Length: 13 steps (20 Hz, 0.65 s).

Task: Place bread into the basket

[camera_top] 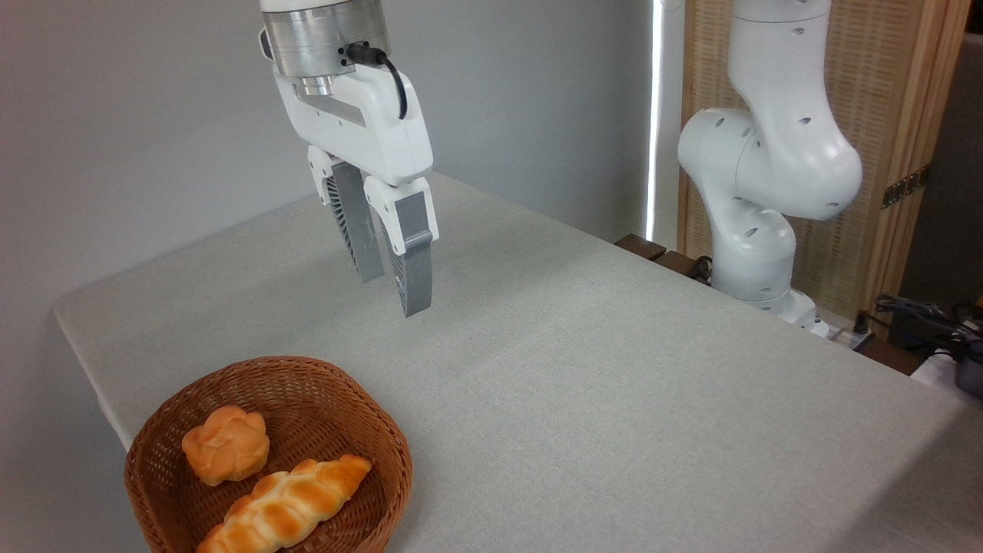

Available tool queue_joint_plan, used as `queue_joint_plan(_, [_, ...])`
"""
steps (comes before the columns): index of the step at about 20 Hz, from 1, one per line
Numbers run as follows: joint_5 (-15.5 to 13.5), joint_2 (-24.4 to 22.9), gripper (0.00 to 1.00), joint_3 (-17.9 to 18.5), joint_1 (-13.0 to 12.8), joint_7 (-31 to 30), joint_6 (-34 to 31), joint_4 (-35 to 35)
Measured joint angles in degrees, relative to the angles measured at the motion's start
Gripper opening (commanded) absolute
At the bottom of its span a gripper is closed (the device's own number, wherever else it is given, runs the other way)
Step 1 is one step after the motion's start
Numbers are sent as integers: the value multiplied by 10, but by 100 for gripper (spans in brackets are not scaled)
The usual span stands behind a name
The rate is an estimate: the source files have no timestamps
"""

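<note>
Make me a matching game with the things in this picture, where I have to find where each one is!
Things:
1. long braided golden bread
2. small round knobbly orange bun
3. two-finger grey and white gripper
4. round woven reddish-brown wicker basket

Places:
A. up in the air above the table, holding nothing
B. sitting on the grey tablecloth at the near left corner
C. in the basket, lying along its front side
D. in the basket, toward its left side

Right pairs: 1-C, 2-D, 3-A, 4-B
</note>
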Motion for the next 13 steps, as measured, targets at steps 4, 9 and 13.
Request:
queue_joint_plan(4, [-14, 0, 100, 4, -1, -1, 1, 1])
queue_joint_plan(9, [-31, 0, 100, 10, 4, -10, 2, 7])
queue_joint_plan(13, [-32, 0, 100, 10, 5, -11, 2, 8])
